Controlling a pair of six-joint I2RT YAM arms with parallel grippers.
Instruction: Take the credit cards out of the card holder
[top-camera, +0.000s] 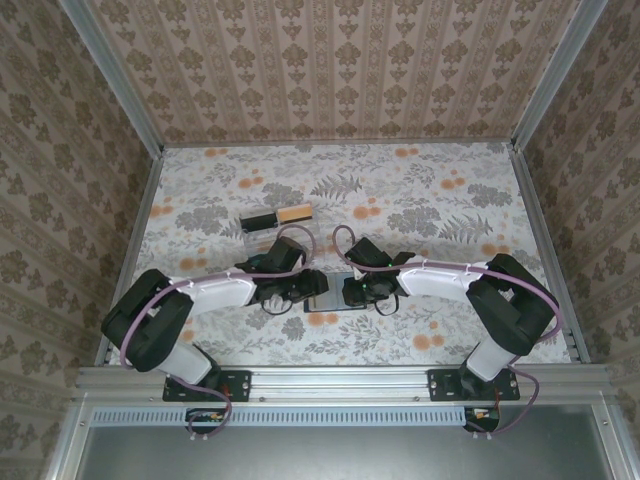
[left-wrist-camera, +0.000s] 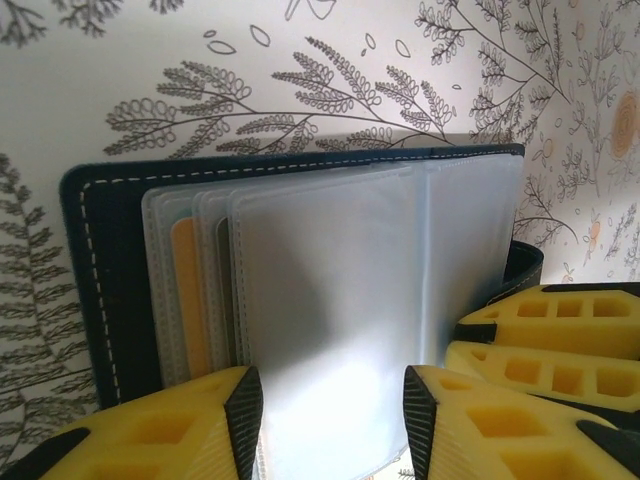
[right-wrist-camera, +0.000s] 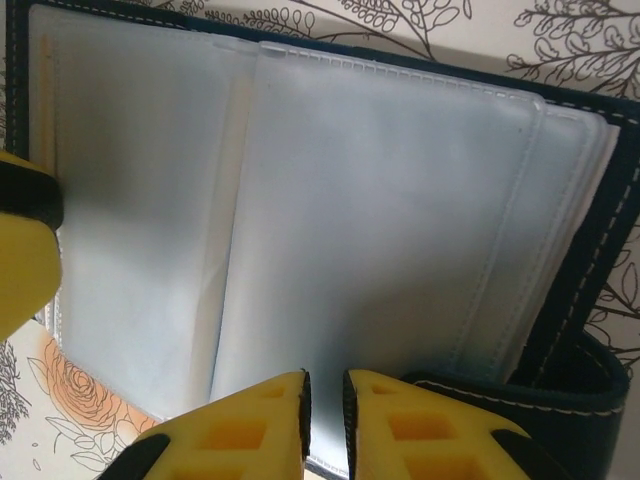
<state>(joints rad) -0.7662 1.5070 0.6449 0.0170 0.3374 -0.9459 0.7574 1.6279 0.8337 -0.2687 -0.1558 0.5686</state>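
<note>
Card holder (top-camera: 330, 292) lies open toward the counter's (top-camera: 430, 200) near edge, midway between its sides, with a claw at each flank. Its navy stitched cover holds limp plastic leaves. The right claw (right-wrist-camera: 325, 410) is part open at the near edge of one frosted sleeve (right-wrist-camera: 380, 250). The left claw (left-wrist-camera: 332, 412) is spread over the leaves. A stiff tan-orange card (left-wrist-camera: 186, 300) sits just left of it, long axis pointing away, so the left arm is nearer.

A clear tray (top-camera: 252, 240) sits toward 10 o'clock on the floral table (top-camera: 450, 220). Patterned wallpaper (top-camera: 330, 70) covers the surrounding walls.
</note>
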